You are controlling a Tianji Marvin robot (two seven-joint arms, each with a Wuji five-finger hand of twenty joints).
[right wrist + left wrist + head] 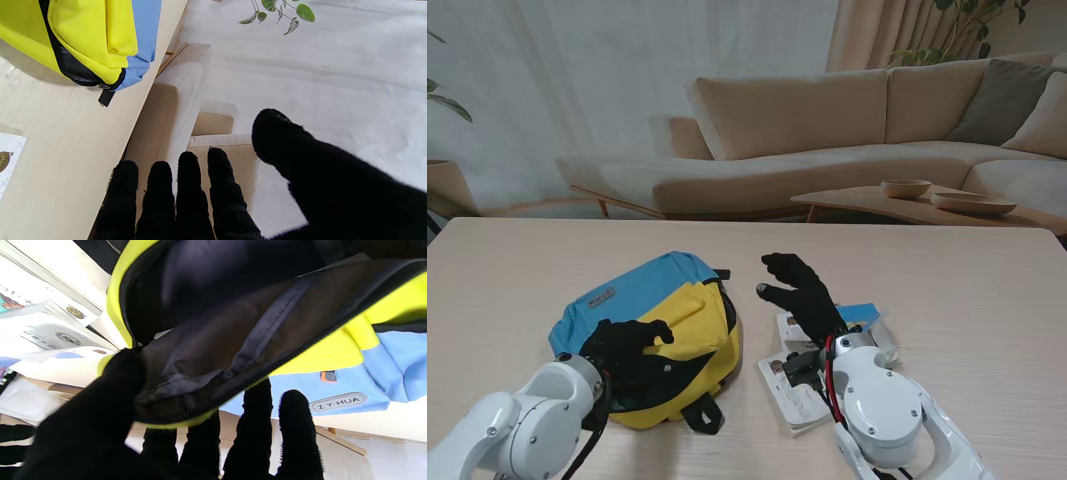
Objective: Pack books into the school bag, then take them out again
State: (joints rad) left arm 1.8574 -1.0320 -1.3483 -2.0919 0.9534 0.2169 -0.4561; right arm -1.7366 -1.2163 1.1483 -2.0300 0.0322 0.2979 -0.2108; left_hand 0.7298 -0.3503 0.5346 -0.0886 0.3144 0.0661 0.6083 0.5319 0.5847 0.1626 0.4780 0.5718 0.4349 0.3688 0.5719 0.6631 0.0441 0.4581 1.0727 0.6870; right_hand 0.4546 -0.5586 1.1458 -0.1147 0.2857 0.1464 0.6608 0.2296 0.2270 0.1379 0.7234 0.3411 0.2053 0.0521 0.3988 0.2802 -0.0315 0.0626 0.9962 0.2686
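Left hand (pixel 627 345) pinches the school bag (pixel 662 310) flap; empty, spread right hand (pixel 802 295) partly hides books (pixel 802 390).

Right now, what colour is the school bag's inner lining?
Dark navy lining, clearest in the left wrist view, inside the school bag.

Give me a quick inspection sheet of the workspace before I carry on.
Surface: pale wooden table.
Job's things: blue-and-yellow school bag, unzipped; books stacked to its right, outside it.
Clutter: nothing seen.
Hands: left hand partly open around the bag's opening edge; right hand open above the books, holding nothing.
Cables: red and black wires at the right wrist.
Surroundings: beige sofa, low table with bowls, curtain.
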